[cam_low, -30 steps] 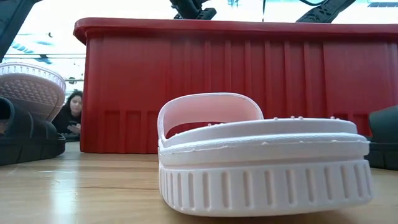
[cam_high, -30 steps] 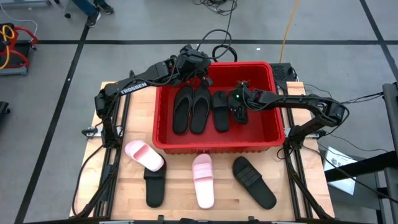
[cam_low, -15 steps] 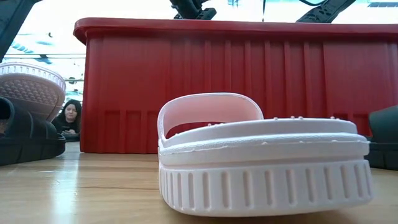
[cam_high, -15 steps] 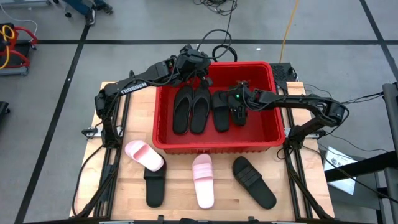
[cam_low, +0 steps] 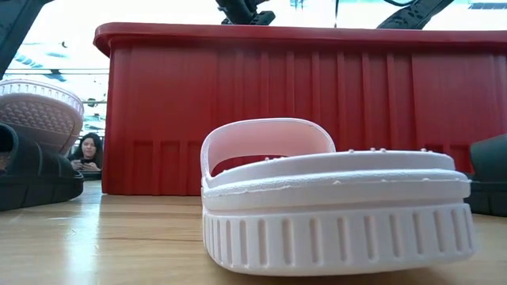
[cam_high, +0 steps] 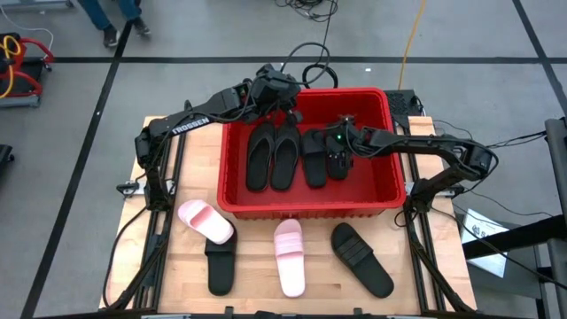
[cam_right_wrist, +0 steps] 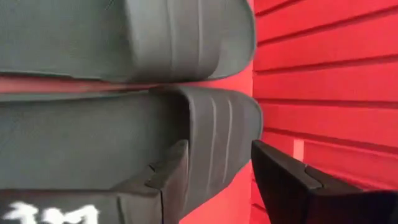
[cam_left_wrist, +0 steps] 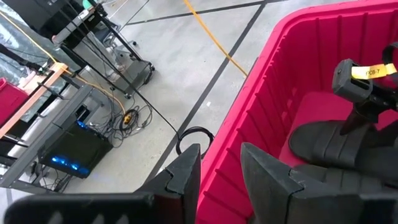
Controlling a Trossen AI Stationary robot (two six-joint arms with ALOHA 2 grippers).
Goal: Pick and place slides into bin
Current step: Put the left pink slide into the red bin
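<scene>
The red bin (cam_high: 310, 210) stands at the table's far middle. On its floor lie several black slides side by side, among them one (cam_high: 259, 155) at the left and one (cam_high: 314, 158) farther right. My right gripper (cam_high: 339, 164) is down inside the bin, open, over the strap end of the rightmost black slide (cam_right_wrist: 211, 137). One finger (cam_right_wrist: 171, 177) stands above that slide, the other (cam_right_wrist: 280, 180) next to the bin wall (cam_right_wrist: 323, 74). My left gripper (cam_left_wrist: 221, 168) hangs open over the bin's far left rim (cam_left_wrist: 273, 93), with nothing between its fingers.
On the table in front of the bin: a pink slide (cam_high: 205, 221) leaning on a black slide (cam_high: 221, 266), a second pink slide (cam_high: 289, 257) and a black slide (cam_high: 361, 259) at the right. A person (cam_low: 89, 150) sits beyond the table.
Both arms and all the slides have kept their places. A person on the floor beyond the table's far left corner has shifted their feet a little.
</scene>
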